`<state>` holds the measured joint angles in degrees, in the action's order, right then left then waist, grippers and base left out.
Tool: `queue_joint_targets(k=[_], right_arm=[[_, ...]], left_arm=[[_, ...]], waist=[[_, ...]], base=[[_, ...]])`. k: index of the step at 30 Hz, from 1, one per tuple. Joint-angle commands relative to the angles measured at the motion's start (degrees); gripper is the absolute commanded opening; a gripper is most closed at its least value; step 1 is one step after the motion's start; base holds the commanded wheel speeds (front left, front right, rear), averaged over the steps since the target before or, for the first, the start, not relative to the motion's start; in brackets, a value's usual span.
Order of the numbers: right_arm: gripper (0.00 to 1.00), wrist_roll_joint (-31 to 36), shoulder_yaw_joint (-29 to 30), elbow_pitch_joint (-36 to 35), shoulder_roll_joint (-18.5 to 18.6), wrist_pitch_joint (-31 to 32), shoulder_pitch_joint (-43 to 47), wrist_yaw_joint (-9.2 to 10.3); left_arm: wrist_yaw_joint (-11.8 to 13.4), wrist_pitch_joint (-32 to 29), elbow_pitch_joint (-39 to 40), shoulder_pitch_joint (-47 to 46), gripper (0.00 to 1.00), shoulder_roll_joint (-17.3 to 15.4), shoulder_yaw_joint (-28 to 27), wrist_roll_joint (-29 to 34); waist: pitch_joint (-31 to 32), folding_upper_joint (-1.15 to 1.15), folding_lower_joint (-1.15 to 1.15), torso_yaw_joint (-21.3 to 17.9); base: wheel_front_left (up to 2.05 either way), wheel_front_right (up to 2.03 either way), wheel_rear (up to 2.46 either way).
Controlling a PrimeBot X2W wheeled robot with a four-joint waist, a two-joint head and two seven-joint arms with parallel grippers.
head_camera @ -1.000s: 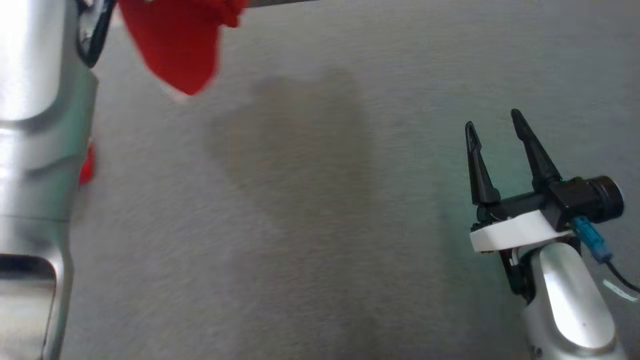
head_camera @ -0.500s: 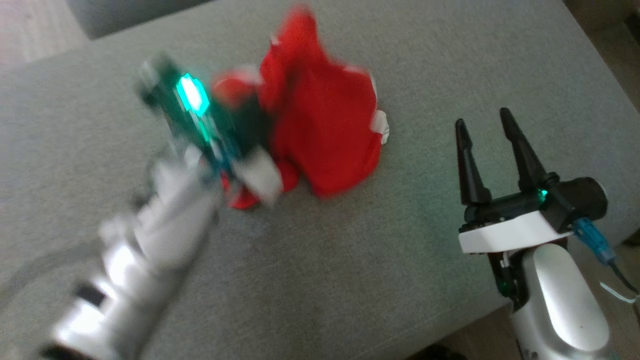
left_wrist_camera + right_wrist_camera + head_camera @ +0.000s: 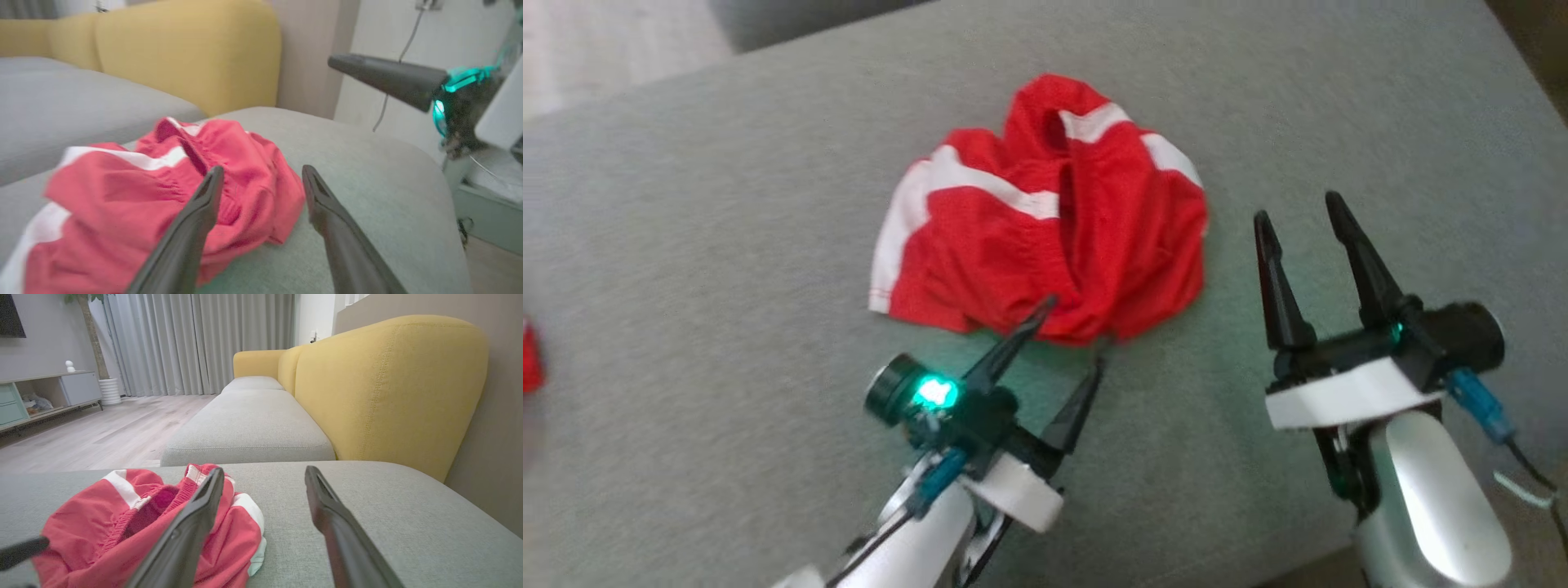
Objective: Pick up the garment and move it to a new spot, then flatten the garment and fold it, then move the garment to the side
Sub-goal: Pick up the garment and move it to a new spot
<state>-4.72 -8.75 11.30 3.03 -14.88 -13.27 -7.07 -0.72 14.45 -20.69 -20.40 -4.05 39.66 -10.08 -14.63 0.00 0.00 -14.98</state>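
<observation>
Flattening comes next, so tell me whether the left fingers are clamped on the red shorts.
No, the left fingers stand spread apart and the red shorts lie loose on the grey cushion.

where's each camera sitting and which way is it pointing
Head view: on the robot's head, looking down at the crumpled red garment with white stripes on the grey fabric cushion; left gripper and right gripper show, open.
Left wrist view: on the left wrist, low, looking along the left gripper across the garment to the yellow sofa backrest; right gripper at upper right.
Right wrist view: on the right wrist, low, looking along the right gripper down the sofa.
Shared: both wrist views see garment and backrest.
</observation>
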Motion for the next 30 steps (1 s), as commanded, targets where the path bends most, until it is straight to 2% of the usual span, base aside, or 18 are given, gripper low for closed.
queue_joint_targets(k=[1,5,10,15,22,30], right_arm=[[1.0,0.6,-0.7,-1.2,-0.1,-0.1,1.1,-0.42],[1.0,1.5,0.5,-0.4,-0.1,-0.1,3.4,-0.42],[1.0,1.8,0.9,0.7,-0.1,-0.1,6.7,-0.42],[1.0,1.0,0.8,0.8,-0.1,-0.1,9.8,-0.42],[1.0,0.4,0.8,0.2,-0.1,-0.1,12.4,-0.42],[1.0,0.3,1.4,0.4,-0.1,-0.1,13.9,-0.42]], left_arm=[[1.1,0.5,3.2,0.9,1.0,0.3,-3.2,-0.2],[4.5,0.5,9.0,6.1,1.0,0.1,-9.9,-0.4],[6.2,0.5,12.8,12.3,1.0,0.0,-18.6,-1.0],[7.9,0.5,15.9,18.5,1.0,0.4,-27.2,-0.1],[7.5,0.5,18.8,24.2,1.0,0.9,-32.3,1.6],[6.9,0.5,19.2,26.5,1.0,1.1,-32.9,1.9]], waist=[[3.4,0.0,0.0,3.5],[6.8,0.0,0.0,7.2],[11.2,0.0,0.0,10.6],[14.0,0.0,0.0,12.1],[15.2,0.0,0.0,13.0],[15.5,0.0,0.0,14.0]], base=[[0.0,0.0,0.0],[0.0,0.0,0.0],[0.0,0.0,0.0],[0.0,0.0,0.0],[0.0,0.0,0.0],[0.0,0.0,0.0]])
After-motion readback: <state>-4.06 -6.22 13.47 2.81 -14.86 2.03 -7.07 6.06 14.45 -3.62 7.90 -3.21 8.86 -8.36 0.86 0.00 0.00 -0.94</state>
